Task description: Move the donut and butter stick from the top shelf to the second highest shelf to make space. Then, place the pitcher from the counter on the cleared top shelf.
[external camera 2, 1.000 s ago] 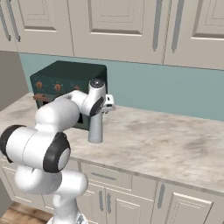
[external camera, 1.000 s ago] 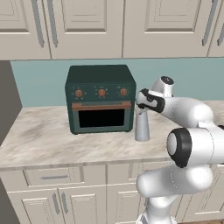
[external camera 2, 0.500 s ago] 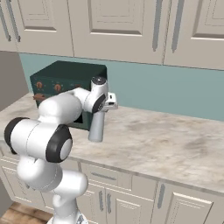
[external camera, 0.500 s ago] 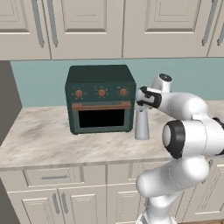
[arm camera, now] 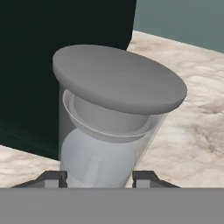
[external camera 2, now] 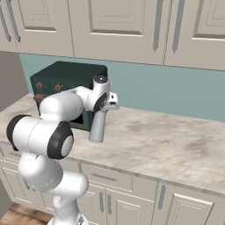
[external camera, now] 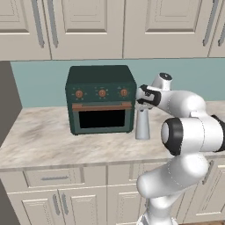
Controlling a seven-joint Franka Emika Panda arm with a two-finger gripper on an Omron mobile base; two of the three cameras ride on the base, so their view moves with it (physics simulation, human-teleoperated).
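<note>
I can read no text, label, brand or number anywhere: the dark green oven (external camera: pixel 100 100) in front of me shows only plain round knobs

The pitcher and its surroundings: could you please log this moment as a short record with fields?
pitcher: tilted, its base starting to lift off the counter, grey lid on
position: just right of the dark green toaster oven, near its front corner
gripper: at the pitcher's upper part, a fingertip on each side of the clear body
grip: contact not clear
arm: reaches over from the right in the left base view
</note>
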